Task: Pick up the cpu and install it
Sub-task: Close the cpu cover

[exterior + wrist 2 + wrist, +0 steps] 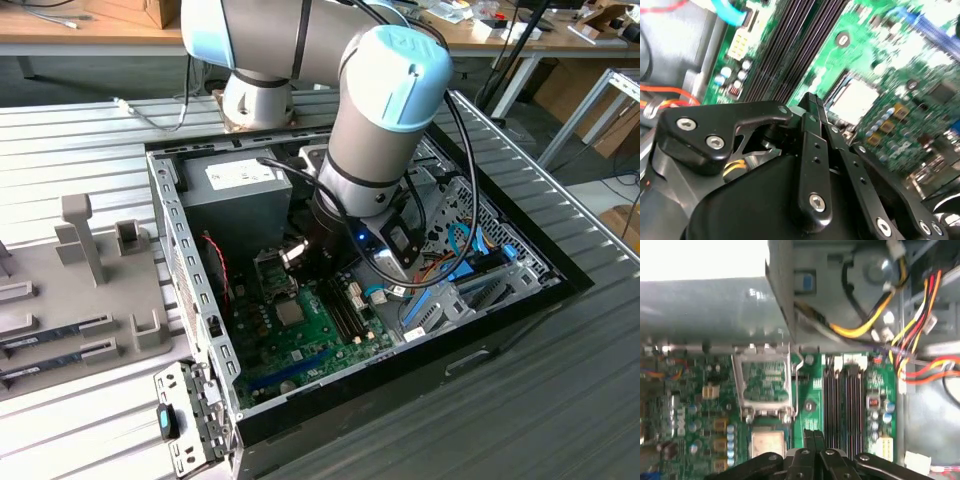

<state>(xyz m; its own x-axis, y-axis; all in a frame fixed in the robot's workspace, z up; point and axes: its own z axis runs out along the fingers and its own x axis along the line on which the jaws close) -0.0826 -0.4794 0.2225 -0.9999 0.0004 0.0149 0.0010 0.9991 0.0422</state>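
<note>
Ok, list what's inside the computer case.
A green motherboard with the cpu lying on it, a grey power-supply box and coloured cables. In the exterior view the arm hides the case's middle.

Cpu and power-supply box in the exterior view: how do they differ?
The cpu is a small flat silvery square lying on the green motherboard; the power-supply box is far larger, a tall grey block bearing a white label. Both sit inside the open case.

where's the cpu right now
In the exterior view the cpu lies flat on the green board, on the exterior view's left of the black memory slots, and, in the first wrist view, beside the gripper.
</note>
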